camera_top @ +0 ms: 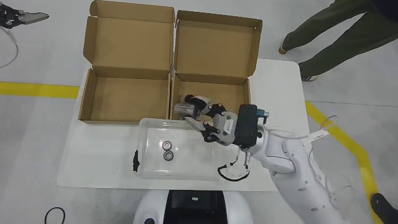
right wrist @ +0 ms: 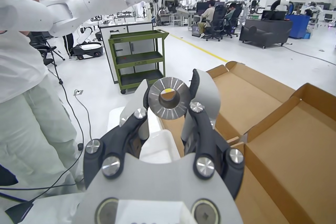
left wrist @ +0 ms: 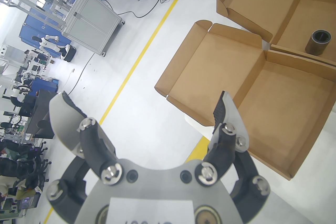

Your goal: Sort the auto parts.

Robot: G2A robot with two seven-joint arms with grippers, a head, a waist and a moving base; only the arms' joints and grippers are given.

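Observation:
My right gripper [camera_top: 189,113] is shut on a grey metal sleeve [camera_top: 184,108], holding it over the front left corner of the right cardboard box [camera_top: 217,90]. In the right wrist view the sleeve's ring-shaped end [right wrist: 169,100] faces the camera, pinched between both fingers of the gripper [right wrist: 169,83]. A clear plastic tray [camera_top: 186,165] in front of the boxes holds two bearings [camera_top: 167,149]. My left gripper [camera_top: 28,17] hangs open over the floor, far off the table's left side, with nothing between its fingers [left wrist: 143,101]. A dark cylinder [left wrist: 319,42] shows in the farther box; I cannot tell if it is the held sleeve.
The left cardboard box [camera_top: 124,99] stands open beside the right one, both lids [camera_top: 130,40] folded back. A small black part [camera_top: 135,160] lies at the tray's left edge. A person's legs [camera_top: 336,25] stand beyond the table's far right corner.

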